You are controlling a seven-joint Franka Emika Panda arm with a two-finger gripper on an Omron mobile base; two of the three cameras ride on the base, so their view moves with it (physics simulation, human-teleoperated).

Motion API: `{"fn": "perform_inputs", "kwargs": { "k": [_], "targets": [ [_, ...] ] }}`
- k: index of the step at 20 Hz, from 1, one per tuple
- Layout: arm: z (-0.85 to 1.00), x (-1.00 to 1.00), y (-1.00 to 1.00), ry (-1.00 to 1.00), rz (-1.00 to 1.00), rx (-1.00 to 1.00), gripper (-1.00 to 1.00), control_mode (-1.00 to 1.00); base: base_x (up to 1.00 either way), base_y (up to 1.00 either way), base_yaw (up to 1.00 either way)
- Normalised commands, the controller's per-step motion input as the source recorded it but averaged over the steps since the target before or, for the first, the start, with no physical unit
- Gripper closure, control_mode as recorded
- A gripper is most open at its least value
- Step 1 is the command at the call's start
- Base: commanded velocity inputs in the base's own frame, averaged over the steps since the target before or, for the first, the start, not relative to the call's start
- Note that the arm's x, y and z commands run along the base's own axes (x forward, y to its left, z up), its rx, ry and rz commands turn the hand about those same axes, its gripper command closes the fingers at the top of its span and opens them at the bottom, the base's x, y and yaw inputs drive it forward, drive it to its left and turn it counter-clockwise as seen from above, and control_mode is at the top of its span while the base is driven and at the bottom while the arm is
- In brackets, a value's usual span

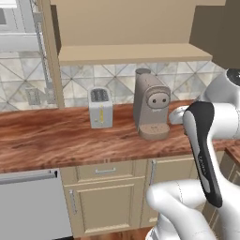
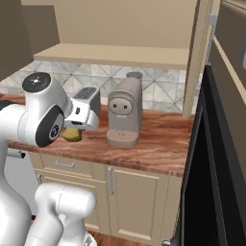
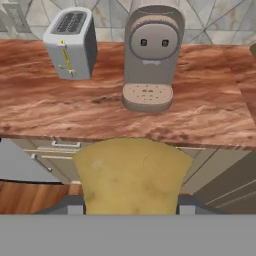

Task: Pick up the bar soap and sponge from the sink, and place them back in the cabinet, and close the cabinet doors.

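pincer [image 3: 131,212] clamped on the sponge [image 3: 131,180]; lift it clear of the table [image 3: 200,115], up to the cabinet [image 2: 120,54] shelf

Warm browns, tans and greys
Mustard-yellow sponge [image 3: 131,175]; reddish-brown wood-grain bench [image 1: 56,136]; taupe coffee machine [image 1: 151,104]; pale grey toaster [image 1: 100,108]; grey diamond-patterned tiles [image 1: 93,77]; tan cabinet [image 1: 126,28].

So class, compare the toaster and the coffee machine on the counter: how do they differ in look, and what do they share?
The toaster is a pale silver box with slots on top; the coffee machine is taupe with a rounded face. The toaster is the shorter; the coffee machine stands taller. The toaster has a yellowish lever strip on its front; the coffee machine has two dark buttons and a round drip tray. Both stand upright on the wooden counter, side by side and apart.
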Motion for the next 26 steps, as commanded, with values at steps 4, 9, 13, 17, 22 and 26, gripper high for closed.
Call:
{"fn": "perform_inputs", "kwargs": {
  "k": [4,9,13,17,22,26],
  "targets": [
    [0.00,0.00,0.00,0.00,0.00,0.00,1.00,1.00,0.29,0.00,-0.08],
    [0.00,0.00,0.00,0.00,0.00,0.00,1.00,1.00,0.23,0.00,-0.16],
    [0.00,0.00,0.00,0.00,0.00,0.00,1.00,1.00,0.25,0.01,-0.13],
    [0.00,0.00,0.00,0.00,0.00,0.00,1.00,1.00,0.39,0.05,-0.04],
    [0.00,0.00,0.00,0.00,0.00,0.00,1.00,1.00,0.42,0.10,0.00],
    [0.00,0.00,0.00,0.00,0.00,0.00,1.00,1.00,0.32,0.20,0.00]
  ]
}}
